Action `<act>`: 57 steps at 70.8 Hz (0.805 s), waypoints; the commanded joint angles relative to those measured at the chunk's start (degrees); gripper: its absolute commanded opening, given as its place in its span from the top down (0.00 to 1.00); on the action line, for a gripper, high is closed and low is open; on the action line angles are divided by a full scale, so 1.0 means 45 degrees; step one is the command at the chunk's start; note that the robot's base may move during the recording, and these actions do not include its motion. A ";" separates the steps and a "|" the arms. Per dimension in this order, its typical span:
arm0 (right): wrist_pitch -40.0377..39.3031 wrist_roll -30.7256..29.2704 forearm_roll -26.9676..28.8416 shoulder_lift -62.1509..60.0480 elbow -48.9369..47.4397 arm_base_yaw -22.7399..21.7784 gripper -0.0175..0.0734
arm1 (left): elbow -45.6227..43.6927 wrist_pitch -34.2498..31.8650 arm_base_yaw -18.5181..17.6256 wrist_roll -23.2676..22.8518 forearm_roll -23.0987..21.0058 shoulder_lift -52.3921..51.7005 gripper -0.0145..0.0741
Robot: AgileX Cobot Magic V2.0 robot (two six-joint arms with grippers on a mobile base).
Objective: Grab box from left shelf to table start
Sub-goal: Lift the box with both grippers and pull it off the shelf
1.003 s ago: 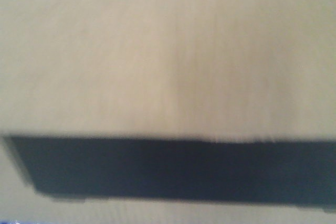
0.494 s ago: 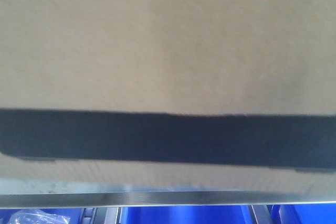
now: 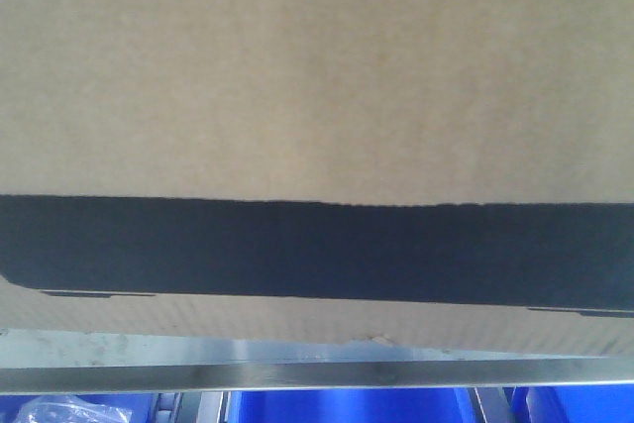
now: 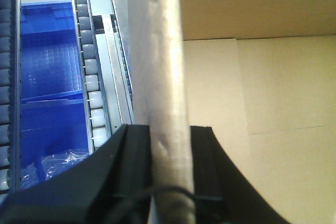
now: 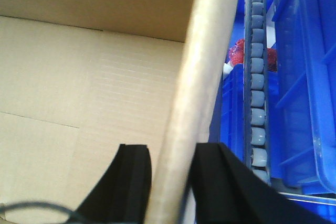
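On our left gripper (image 4: 167,136) the two black fingers (image 4: 123,153) pinch one upright side wall of the box (image 4: 273,98), one finger outside the wall and one inside, with a thin black cable (image 4: 168,190) crossing the wall's edge at their base. Our right gripper (image 5: 170,153) clamps the opposite wall of the box in the same way, its fingers (image 5: 131,174) straddling the cardboard edge. Inside the box we see only bare corrugated floor and flaps, pale tan with faint creases. From the front view the box fills nearly the whole frame, its brown face carrying a broad black printed panel (image 3: 317,250) along the lower part. Just under the box runs the brushed silver front rail of the left shelf (image 3: 297,375), and the box's lower edge looks to sit at or just above it, though we cannot tell whether they touch. Beside the box on the left gripper's side lie grey roller tracks (image 4: 90,77) and a blue bin (image 4: 47,66) with a crinkled clear plastic bag (image 4: 58,161) in it. Beside the box on the right gripper's side stand another roller track (image 5: 256,77) and more blue bins (image 5: 307,77), with something red (image 5: 239,51) behind the wall, too blurred to name.
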 commanded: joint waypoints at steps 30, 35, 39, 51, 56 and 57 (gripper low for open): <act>-0.1890 -0.0130 0.1842 0.0026 -0.0407 0.0124 0.74 | -0.0516 -0.1782 -0.0408 0.0211 -0.2973 -0.0201 0.95; -0.1890 -0.0130 0.1842 0.0026 -0.0407 0.0124 0.74 | -0.0516 -0.1782 -0.0408 0.0211 -0.2973 -0.0201 0.95; -0.1890 -0.0130 0.1842 0.0026 -0.0407 0.0124 0.74 | -0.0516 -0.1782 -0.0408 0.0211 -0.2973 -0.0201 0.95; -0.1879 -0.0130 0.1842 0.0026 -0.0407 0.0124 0.74 | -0.0516 -0.1782 -0.0408 0.0211 -0.2973 -0.0201 0.95; -0.1879 -0.0130 0.1842 0.0026 -0.0407 0.0124 0.74 | -0.0516 -0.1782 -0.0408 0.0211 -0.2973 -0.0201 0.95; -0.1879 -0.0130 0.1842 0.0026 -0.0407 0.0124 0.74 | -0.0516 -0.1782 -0.0408 0.0211 -0.2973 -0.0201 0.95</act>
